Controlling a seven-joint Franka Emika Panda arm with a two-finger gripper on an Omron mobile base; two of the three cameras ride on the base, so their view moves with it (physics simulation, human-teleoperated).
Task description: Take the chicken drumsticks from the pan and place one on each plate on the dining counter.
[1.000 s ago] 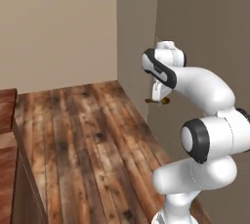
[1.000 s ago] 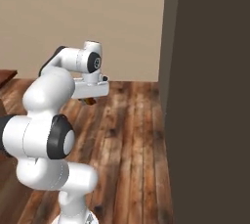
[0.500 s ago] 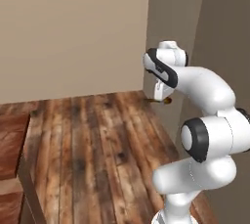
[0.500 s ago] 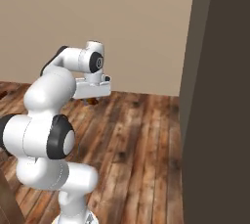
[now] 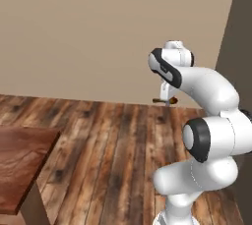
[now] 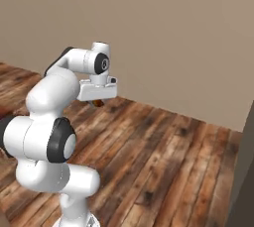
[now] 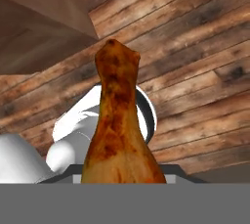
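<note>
Your base has swung round: the wall has slid right and a wooden counter corner [image 5: 22, 162] has come in at near left. Your gripper [image 5: 166, 100] stays clamped on one chicken drumstick [image 7: 119, 120], carried high above the floor, so you're likely in transit toward the plates.

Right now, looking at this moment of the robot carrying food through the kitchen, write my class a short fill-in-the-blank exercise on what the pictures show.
1. The gripper is shut on a chicken ____.
2. The floor beneath the arm is made of ____ planks.
3. In the left base view, the corner of a reddish-brown ____ shows at the lower left.
4. In the hand view, the drumstick has its ____ end pointing away from the camera.

Missing words: drumstick; wood; counter; thin
</note>
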